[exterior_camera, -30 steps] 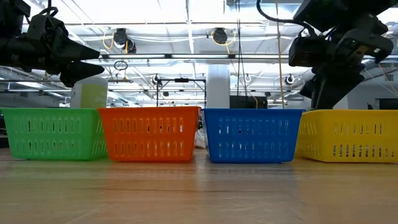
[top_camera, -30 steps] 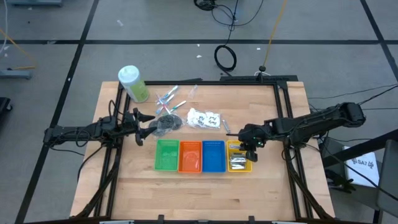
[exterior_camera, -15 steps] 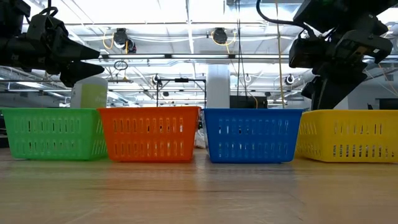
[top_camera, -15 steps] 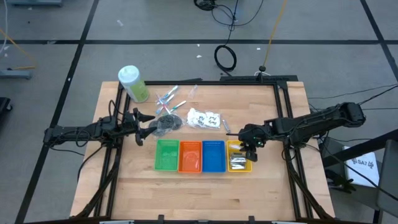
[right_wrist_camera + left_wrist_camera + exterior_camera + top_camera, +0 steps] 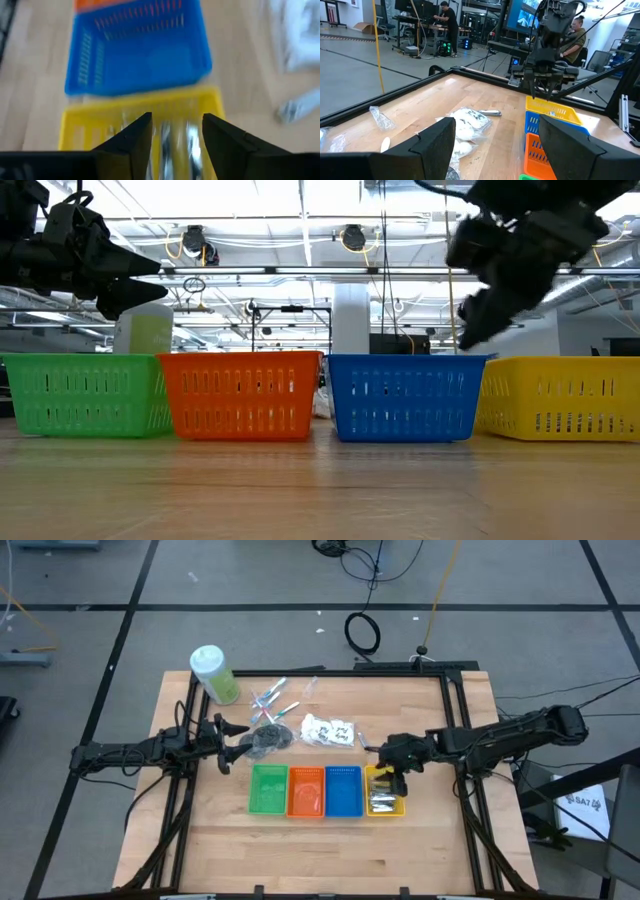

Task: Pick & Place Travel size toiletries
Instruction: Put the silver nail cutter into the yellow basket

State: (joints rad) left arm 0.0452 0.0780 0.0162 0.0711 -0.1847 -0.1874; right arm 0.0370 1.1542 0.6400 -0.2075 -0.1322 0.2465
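Bench (image 5: 430,830): wide bare wood at 6 o'clock below bins, more open at 3 o'clock. Yellow bin (image 5: 384,792) holds silver tubes (image 5: 381,802). White packets (image 5: 330,729) at 12 o'clock. Right hand (image 5: 391,755) over yellow bin's far edge, fingers parted, empty. Left hand (image 5: 238,742) at 9 o'clock, wide open. Legible writing: "SA7" on the white box at the right.

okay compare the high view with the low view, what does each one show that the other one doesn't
Only the high view shows the contents of the yellow bin, silver tubes, plus the loose white packets, dark clear pouch and thin sticks on the table behind the bins. Only the low view shows the bins' slotted side walls and the room's ceiling lights beyond. Both show the four bins in a row, the pale-green bottle, the left gripper and the right gripper open above the yellow bin.
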